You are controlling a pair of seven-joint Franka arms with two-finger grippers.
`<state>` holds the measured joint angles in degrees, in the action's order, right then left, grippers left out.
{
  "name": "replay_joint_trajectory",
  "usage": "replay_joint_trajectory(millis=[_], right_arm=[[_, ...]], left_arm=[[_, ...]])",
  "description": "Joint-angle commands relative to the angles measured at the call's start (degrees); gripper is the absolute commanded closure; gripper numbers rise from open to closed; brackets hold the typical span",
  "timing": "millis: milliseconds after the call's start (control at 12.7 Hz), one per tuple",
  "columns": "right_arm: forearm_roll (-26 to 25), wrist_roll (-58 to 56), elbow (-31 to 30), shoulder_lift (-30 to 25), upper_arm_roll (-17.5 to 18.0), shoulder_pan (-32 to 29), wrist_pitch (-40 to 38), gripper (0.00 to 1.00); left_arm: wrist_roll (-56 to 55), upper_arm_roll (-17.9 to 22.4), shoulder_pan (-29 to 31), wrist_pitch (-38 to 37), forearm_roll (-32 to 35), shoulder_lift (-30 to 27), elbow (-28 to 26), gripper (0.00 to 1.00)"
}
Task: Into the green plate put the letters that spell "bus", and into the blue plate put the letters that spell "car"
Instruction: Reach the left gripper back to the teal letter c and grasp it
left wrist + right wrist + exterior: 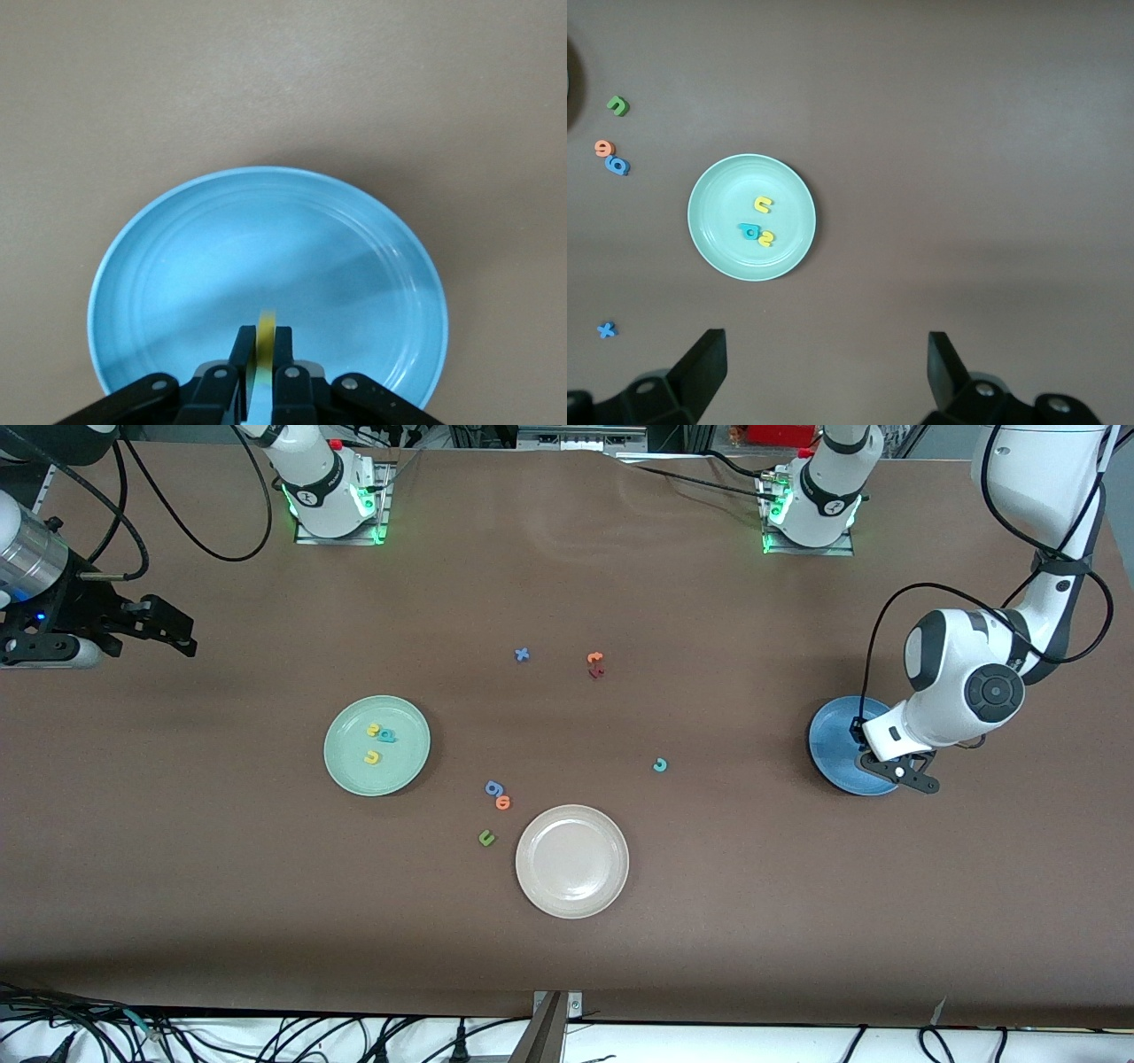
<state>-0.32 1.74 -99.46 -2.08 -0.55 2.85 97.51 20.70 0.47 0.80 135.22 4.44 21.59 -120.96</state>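
Brown bench (567, 558), matte, carries three round plates and scattered tiny foam letters; the only readable writing is the letter shapes themselves.

Left hand (263, 341) hangs over the bright blue round plate (266, 257), fingers pressed together on a thin yellow foam letter (264, 329) seen edge-on; its shape cannot be told. The blue plate under the hand holds nothing else visible.

Right hand (826, 363) waits at the right arm's end of the bench, fingers spread wide, holding nothing. Pale mint-green round plate (713, 243) lies below its camera, well apart from the fingers; in it a yellow u (763, 204), a teal b (749, 232) and a yellow s (767, 238), the b and s touching.

Beige round plate (571, 860) empty. Loose on the bench: teal c (660, 764), blue g (493, 787) touching orange letter (503, 802), green u (486, 837), blue x (522, 654), orange letter (594, 658) against a dark red one (596, 672).
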Motion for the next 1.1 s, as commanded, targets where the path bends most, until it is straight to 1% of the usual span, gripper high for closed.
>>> replay_joint_trajectory(millis=[0,79,157,236,315,393,472,629,787,944,1023], right_arm=[[-0.6,-0.7,0.5,-0.5,0.0,-0.9,-0.6,0.0],[-0.6,-0.7,0.6,-0.5,-0.9,-0.9,-2.4,0.0],[-0.8,-0.8,0.8,-0.6,-0.9,-0.9,-3.6,0.0],[-1.0,-2.4,1.4,-0.6,-0.9,-0.9,-3.7,0.0],[-0.7,-3.4,1.4,-0.7,-1.0,-0.9,-4.2,0.0],[-0.4,-3.2,1.4,-0.4,-2.3,-0.9,-5.5,0.0],[-0.3,-3.1,1.4,-0.5,-2.5,-0.8,-5.8,0.0],[-0.3,-3.2,1.4,-0.6,-2.4,-0.8,-5.9,0.0],[-0.5,-3.2,1.5,-0.6,-2.4,-0.6,-5.8,0.0],[-0.5,-3.3,1.6,-0.4,-2.4,-0.6,-5.8,0.0],[-0.4,-3.2,1.7,-0.4,-2.4,-0.6,-5.8,0.0]], left_arm=[[-2.1,-0.3,-0.6,0.3,1.0,-0.3,-0.1,0.28],[-3.5,-0.5,-1.0,0.1,1.0,-0.4,0.0,0.19],[-5.6,-0.7,-1.7,0.0,0.9,-0.4,0.0,0.21],[-9.8,-1.8,-3.1,0.0,0.1,-0.5,0.1,0.22],[-15.2,-2.9,-4.7,0.0,-0.7,-0.5,0.1,0.22],[-21.4,-4.3,-6.6,0.0,-0.7,-0.4,0.2,0.22],[-28.0,-5.6,-8.9,0.0,-0.7,-0.1,1.2,0.22],[-38.1,-6.4,-13.6,0.2,-0.7,1.1,2.6,0.22],[-44.6,-6.4,-17.7,0.3,-0.7,3.7,7.0,0.22],[-48.4,-6.4,-20.5,0.6,-0.7,7.3,11.6,0.22],[-49.8,-6.4,-22.0,0.7,-0.7,9.4,14.0,0.24]])
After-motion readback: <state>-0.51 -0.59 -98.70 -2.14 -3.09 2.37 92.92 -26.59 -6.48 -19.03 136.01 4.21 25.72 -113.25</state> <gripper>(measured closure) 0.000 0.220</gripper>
